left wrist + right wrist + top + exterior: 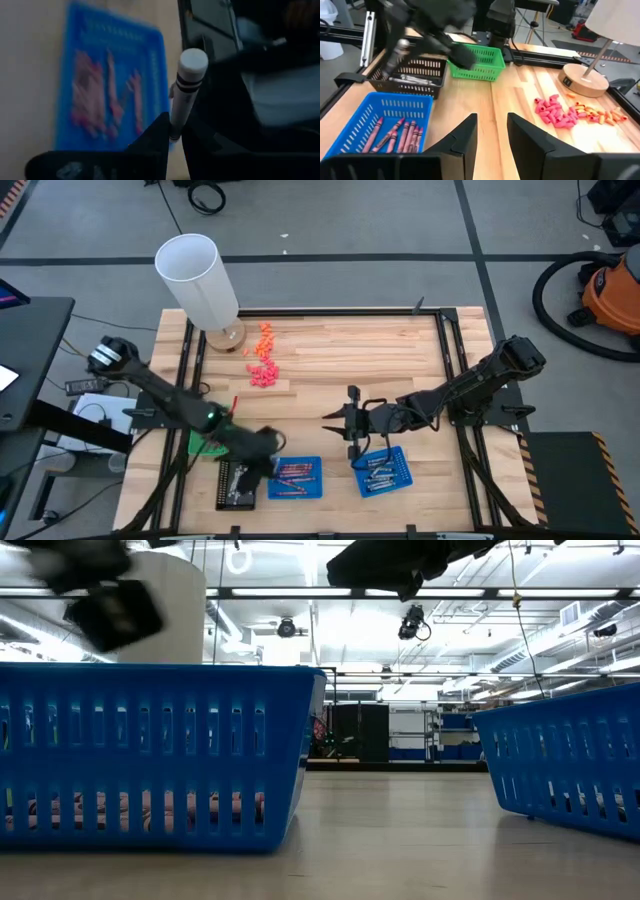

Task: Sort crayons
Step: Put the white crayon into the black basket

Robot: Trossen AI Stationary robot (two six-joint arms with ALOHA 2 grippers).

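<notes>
Grey crayon (186, 87) pinched in my left gripper (174, 131) above the black tray (415, 75); red crayons (400, 134) already sorted in one blue tray (357, 127), right gripper (492, 131) open, empty, many left, I guess

Light wooden bench (340, 350) with dark rails along its sides. Resting directly on it: a lamp (205, 285) with white shade and round wooden base at the far left corner; beside it, loose pink pieces (555, 111) and orange pieces (594, 114); along the near edge, a green basket (479, 62), a black basket (415, 76) and two blue baskets (296, 477) (385, 471) holding crayons (400, 134).
</notes>
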